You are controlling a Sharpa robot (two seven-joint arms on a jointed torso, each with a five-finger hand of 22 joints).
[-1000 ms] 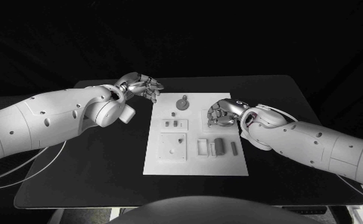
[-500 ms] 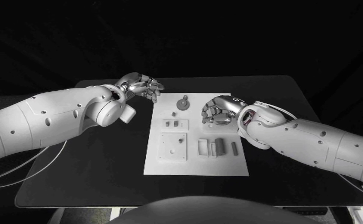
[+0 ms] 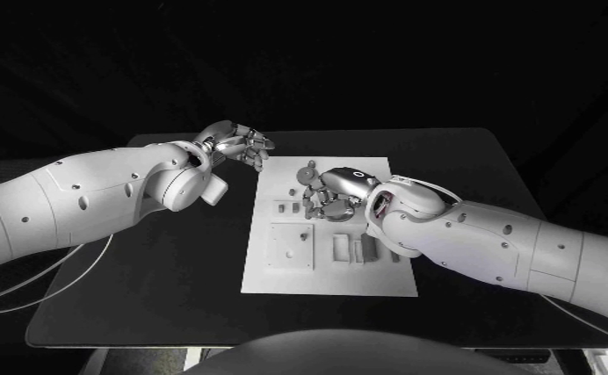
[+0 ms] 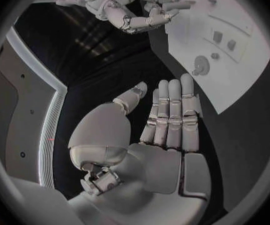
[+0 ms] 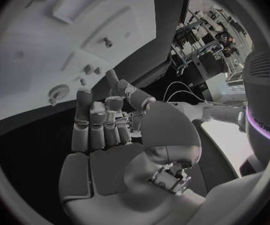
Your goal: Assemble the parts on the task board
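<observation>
The task board lies flat in the middle of the black table, a white rectangular plate with its long side running away from the robot. Small grey parts sit on it: a round knobbed piece at the far end, two small blocks just below it, a square raised plate on the near left, and a few upright slim pieces on the near right.

The right hand hovers over the far middle of the board, near the two small blocks and the round piece. Its fingers are curled partway inward; in the right wrist view they sit close together, and it most likely holds a small part.

The left hand stays off the board, above the table just beside the board's far left corner. In the left wrist view its fingers are straight and side by side, thumb apart, palm empty.
</observation>
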